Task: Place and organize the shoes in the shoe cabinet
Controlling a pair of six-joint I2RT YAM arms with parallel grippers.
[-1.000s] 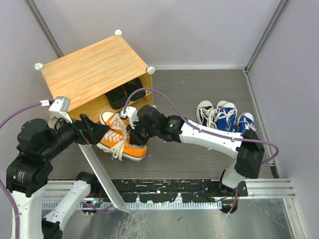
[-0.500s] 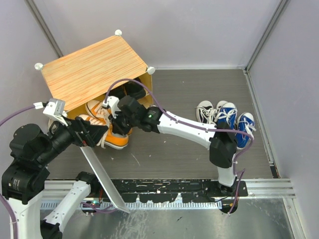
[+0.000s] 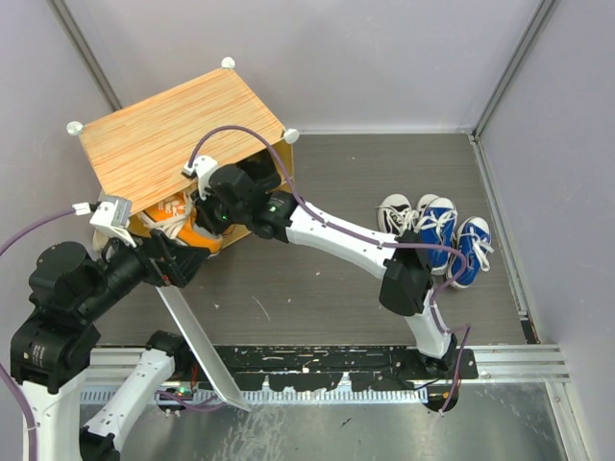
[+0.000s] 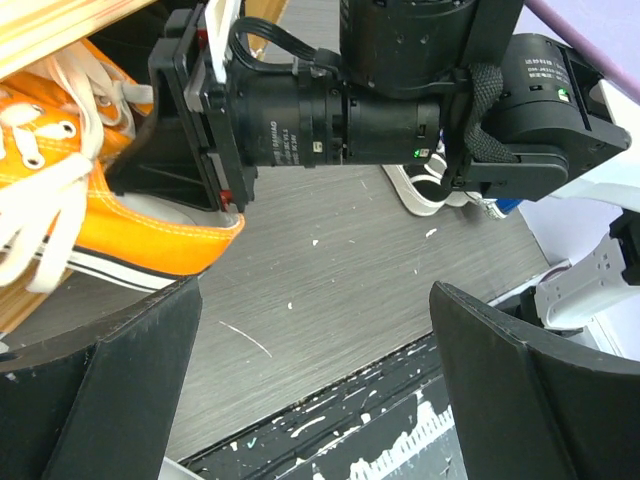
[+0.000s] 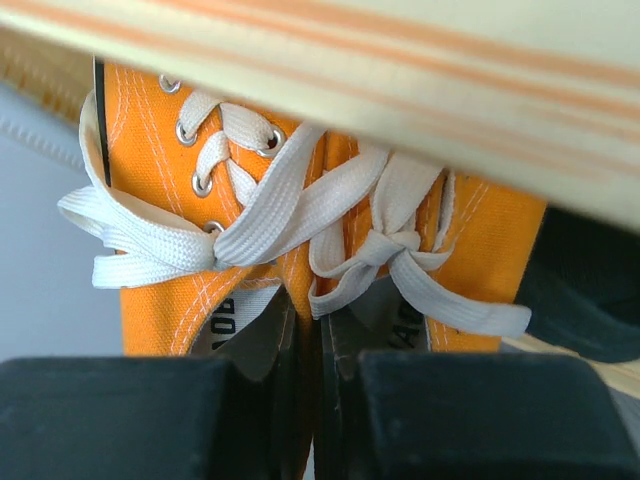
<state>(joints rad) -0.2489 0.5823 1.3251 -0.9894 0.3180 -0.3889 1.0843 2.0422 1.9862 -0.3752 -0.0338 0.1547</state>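
Observation:
The shoe cabinet (image 3: 178, 134) with a striped wood-grain top stands at the back left. My right gripper (image 3: 202, 213) is shut on the inner collars of the orange sneakers (image 5: 300, 215) and holds the pair half under the cabinet top at its open front; they also show in the top view (image 3: 173, 216) and the left wrist view (image 4: 90, 215). A black shoe (image 3: 258, 173) lies inside the cabinet to their right. My left gripper (image 4: 320, 400) is open and empty just in front of the orange pair. A black-and-white shoe (image 3: 394, 217) and blue shoes (image 3: 452, 235) sit on the floor at right.
The cabinet's white door panel (image 3: 197, 336) lies open, slanting down toward the near rail (image 3: 327, 360). Grey walls close in the back and both sides. The right arm (image 3: 336, 240) stretches across the dark floor.
My right gripper has carried the orange sneakers left and back, from the air in front of the cabinet to under its top. My left gripper stayed close by, shifting slightly.

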